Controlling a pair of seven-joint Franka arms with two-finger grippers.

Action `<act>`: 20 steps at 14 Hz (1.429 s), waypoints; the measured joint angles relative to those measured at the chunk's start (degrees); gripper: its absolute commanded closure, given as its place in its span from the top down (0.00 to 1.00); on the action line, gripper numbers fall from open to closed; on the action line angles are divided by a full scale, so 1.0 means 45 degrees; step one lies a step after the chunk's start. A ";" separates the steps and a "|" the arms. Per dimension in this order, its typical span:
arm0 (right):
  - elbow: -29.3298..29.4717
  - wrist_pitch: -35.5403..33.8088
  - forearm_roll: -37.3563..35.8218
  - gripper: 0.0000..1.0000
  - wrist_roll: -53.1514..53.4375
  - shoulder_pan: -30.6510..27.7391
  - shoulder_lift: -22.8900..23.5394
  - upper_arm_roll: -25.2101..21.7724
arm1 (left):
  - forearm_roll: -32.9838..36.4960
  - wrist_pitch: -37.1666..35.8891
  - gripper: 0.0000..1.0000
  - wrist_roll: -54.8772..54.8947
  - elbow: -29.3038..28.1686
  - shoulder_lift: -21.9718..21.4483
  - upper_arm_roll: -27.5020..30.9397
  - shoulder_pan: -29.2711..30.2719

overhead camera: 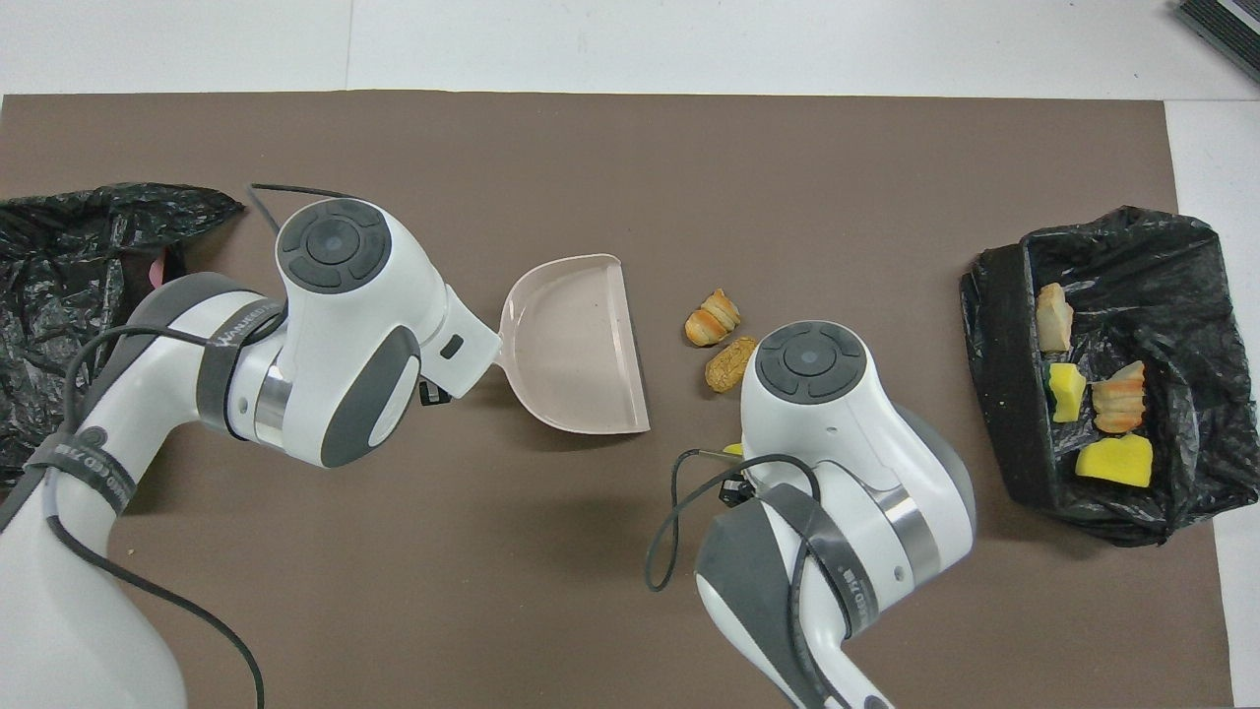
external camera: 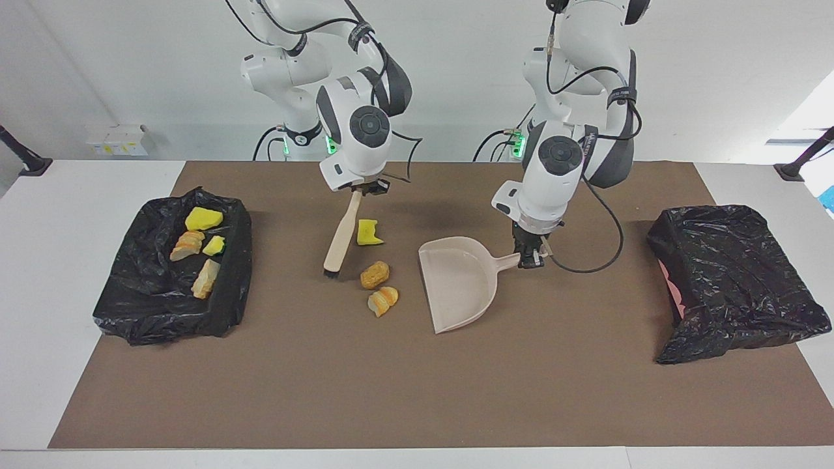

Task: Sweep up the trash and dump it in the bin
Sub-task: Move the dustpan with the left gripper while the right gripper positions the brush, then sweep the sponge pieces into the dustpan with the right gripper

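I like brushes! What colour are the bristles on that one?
Black, on the beige-handled brush; clearest in the facing view.

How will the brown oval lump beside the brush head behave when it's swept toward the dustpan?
The brown lump looks rounded, so it may roll or veer rather than slide straight. It seems small and probably light, so the brush should shift it easily, possibly bumping the striped piece.

Seven pieces of trash. Four lie in the bin (external camera: 130, 286) at the right arm's end: two yellow sponges (external camera: 203, 218) and two bread lumps (external camera: 187, 245). On the mat (external camera: 391, 391), one sponge chunk (external camera: 369, 232) lies nearer the robots than two brown lumps (external camera: 374, 275), which sit close together.
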 measured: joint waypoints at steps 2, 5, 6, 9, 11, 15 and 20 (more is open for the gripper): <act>-0.0324 0.0000 0.0711 0.00 0.1790 0.0483 -0.0217 0.0023 | 0.0009 0.0103 0.00 -0.0060 -0.0229 -0.0064 -0.0009 -0.0432; -0.1242 0.0123 0.1713 0.00 0.3745 0.1161 -0.0861 0.0040 | 0.0012 0.0462 0.00 -0.0405 -0.0688 -0.0164 -0.0007 -0.0823; -0.1636 0.0354 0.2052 0.00 0.4218 0.1402 -0.1155 0.0044 | 0.0012 0.0620 0.00 -0.0473 -0.0843 -0.0212 -0.0009 -0.0882; -0.2683 0.1413 0.2604 0.00 0.4624 0.2048 -0.1771 0.0057 | 0.0012 0.1040 0.00 -0.0556 -0.1223 -0.0330 -0.0006 -0.1016; -0.2951 0.2193 0.2612 0.00 0.4160 0.2101 -0.1729 0.0051 | 0.0012 0.1142 0.00 -0.0557 -0.1294 -0.0361 -0.0018 -0.1035; -0.2960 0.3263 0.2612 0.00 0.1301 0.1542 -0.1319 -0.0053 | 0.0012 0.1220 0.00 -0.0557 -0.1350 -0.0392 -0.0031 -0.1056; -0.2494 0.3347 0.2612 0.00 -0.1921 0.1507 -0.1031 -0.0008 | 0.0012 0.1389 0.00 -0.0556 -0.1489 -0.0411 -0.0030 -0.1057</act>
